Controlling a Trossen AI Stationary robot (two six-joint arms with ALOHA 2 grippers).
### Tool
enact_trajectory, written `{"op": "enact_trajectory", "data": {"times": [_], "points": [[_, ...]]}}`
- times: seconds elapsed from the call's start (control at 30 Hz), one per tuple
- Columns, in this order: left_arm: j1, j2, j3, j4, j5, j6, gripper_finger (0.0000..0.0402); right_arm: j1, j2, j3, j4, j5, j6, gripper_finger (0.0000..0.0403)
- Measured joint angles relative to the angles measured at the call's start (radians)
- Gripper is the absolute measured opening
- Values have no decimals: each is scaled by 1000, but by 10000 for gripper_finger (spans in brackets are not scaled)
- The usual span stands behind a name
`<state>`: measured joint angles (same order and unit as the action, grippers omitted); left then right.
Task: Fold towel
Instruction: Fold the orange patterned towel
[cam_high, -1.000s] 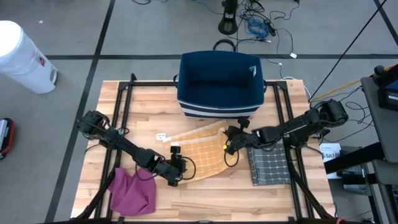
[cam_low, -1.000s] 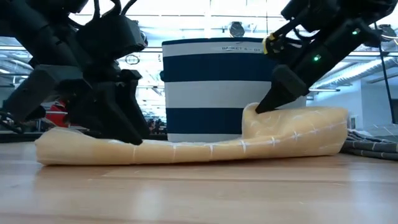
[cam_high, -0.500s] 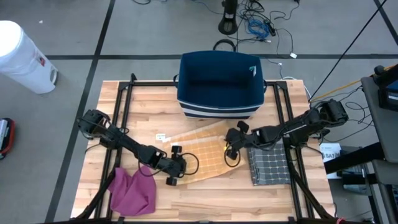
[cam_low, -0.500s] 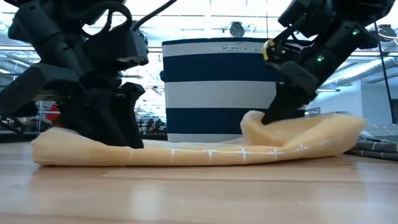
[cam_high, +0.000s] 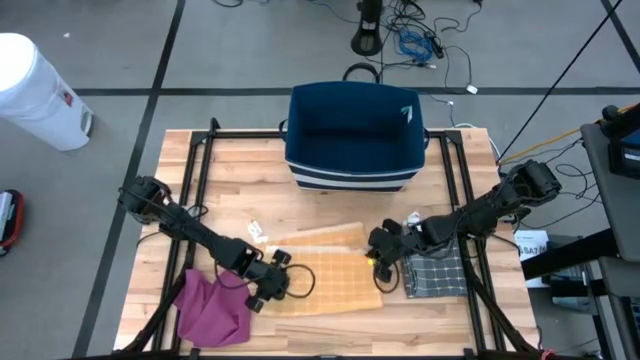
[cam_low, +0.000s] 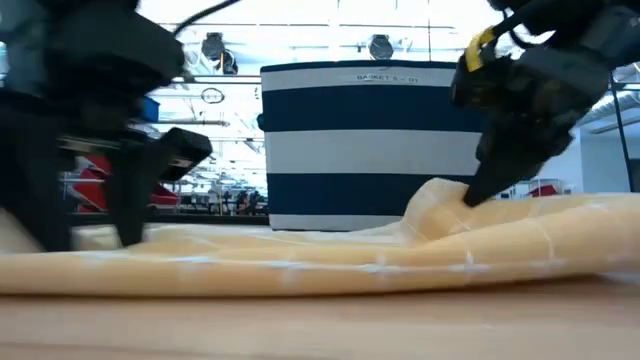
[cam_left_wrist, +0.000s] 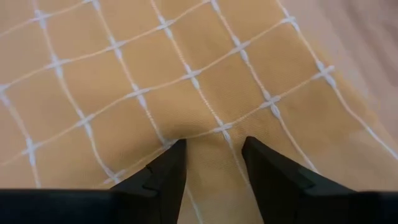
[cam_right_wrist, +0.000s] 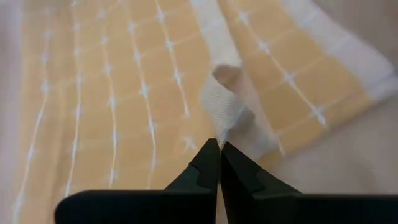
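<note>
The right claw (cam_high: 378, 258) pinched the yellow towel (cam_high: 325, 268), the left claw part open just over it; a navy basket (cam_high: 355, 135) stood behind, a grey cloth (cam_high: 435, 272) and a pink cloth (cam_high: 212, 310) alongside.

1. Blue basket (cam_high: 355, 135) stands at the table's far middle and blocks any reach straight across there; bare wood (cam_high: 235, 180) lies open on either side of it.
2. Yellow towel (cam_high: 325, 270) lies flat in the near middle, between both arms. Left gripper (cam_high: 268, 283) sits on its left edge, right gripper (cam_high: 381, 256) on its right edge, so both sides of the towel are occupied.
3. Grey checked cloth (cam_high: 435, 270) lies just right of the towel, under the right arm.
4. Magenta cloth (cam_high: 212, 310) fills the near left corner, beside the left arm.
5. Strip of table along the near edge, in front of the towel, is open.
6. Black frame rails (cam_high: 200, 185) run along both sides of the table.
</note>
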<state>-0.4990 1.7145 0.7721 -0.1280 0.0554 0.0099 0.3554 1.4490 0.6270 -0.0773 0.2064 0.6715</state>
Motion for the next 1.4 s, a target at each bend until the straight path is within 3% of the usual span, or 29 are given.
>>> {"op": "enact_trajectory", "data": {"times": [0.17,0.37,0.5,0.67,0.97,1.4], "points": [[-33,-5,0,-26,21,30,147,98,0,0,19,-43,62,0],[-12,-97,-11,-14,-61,22,138,179,-1,0,173,-81,12,0],[12,-183,-6,67,-158,42,137,211,-2,0,195,-75,-27,0],[58,-196,-6,234,-214,134,137,230,-2,0,257,-24,-130,0],[176,-145,-5,470,-61,294,142,225,-2,41,314,0,-303,0],[254,-49,-5,565,58,284,236,222,-1,128,309,-6,-448,0]]}}
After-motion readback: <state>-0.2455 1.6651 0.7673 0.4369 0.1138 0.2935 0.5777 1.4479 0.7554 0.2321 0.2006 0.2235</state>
